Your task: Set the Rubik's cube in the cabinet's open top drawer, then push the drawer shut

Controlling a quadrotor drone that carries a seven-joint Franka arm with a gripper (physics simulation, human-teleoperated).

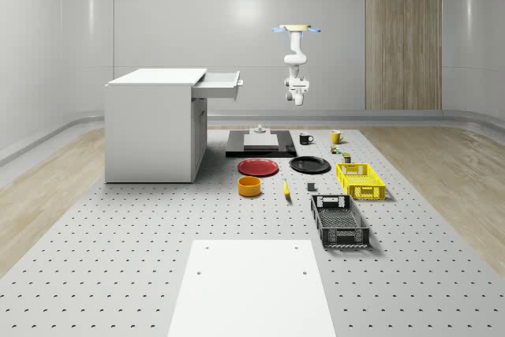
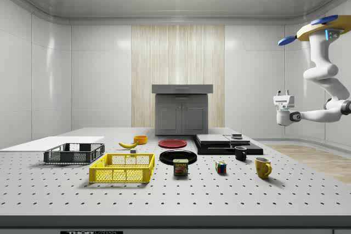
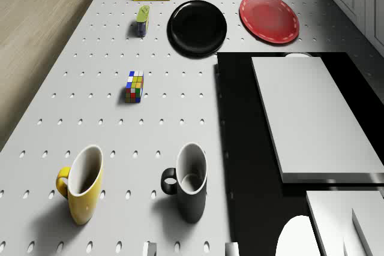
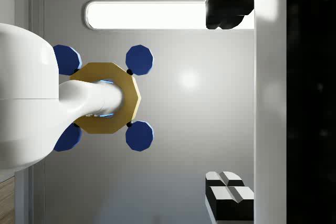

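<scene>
The Rubik's cube (image 3: 135,86) stands on the perforated table between a green can (image 3: 142,20) and two mugs; in the side view the cube (image 2: 221,167) sits near the front. The white cabinet (image 1: 150,132) stands at the whole-scene view's left, its top drawer (image 1: 218,84) pulled out. The drone (image 1: 296,29) hovers high to the right of the drawer, above the mugs and the black platform. Its arm hangs folded, with the gripper (image 2: 283,99) turned upward and well above the table. In the wrist view the gripper (image 4: 228,103) is open and holds nothing, with the drone's underside behind it.
A black platform (image 1: 260,147) carrying grey slabs lies right of the cabinet. Around it are a red plate (image 1: 258,166), black plate (image 1: 309,165), orange bowl (image 1: 249,186), banana (image 1: 286,188), yellow crate (image 1: 360,180), black crate (image 1: 339,219), yellow mug (image 3: 81,184) and black mug (image 3: 189,181).
</scene>
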